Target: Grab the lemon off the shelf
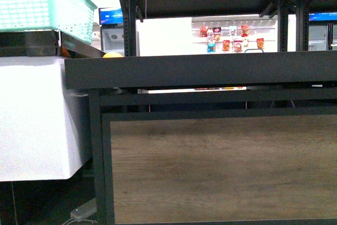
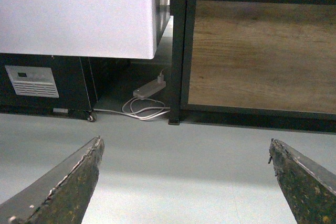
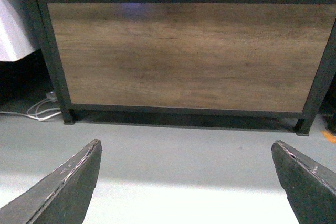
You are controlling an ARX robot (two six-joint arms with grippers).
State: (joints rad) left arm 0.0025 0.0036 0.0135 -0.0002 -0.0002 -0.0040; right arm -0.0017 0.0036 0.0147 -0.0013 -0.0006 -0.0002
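The shelf [image 1: 210, 69] fills the front view: a black lipped deck over a wood-grain lower panel. A small yellow rounded top [image 1: 112, 55] peeks above the deck's lip at the left; I cannot tell whether it is the lemon. Neither arm shows in the front view. My left gripper [image 2: 185, 140] hangs open over the grey floor, facing the shelf's left leg and panel [image 2: 262, 51]. My right gripper [image 3: 186, 142] is open too, low over the floor in front of the wood panel [image 3: 184, 51]. Nothing is between either pair of fingers.
A white cabinet [image 1: 37, 119] stands against the shelf's left side, with a teal basket [image 1: 42, 1] above it. A power strip with white cables [image 2: 149, 88] lies on the floor by the shelf's left leg. Hanging packets [image 1: 226, 38] show far behind.
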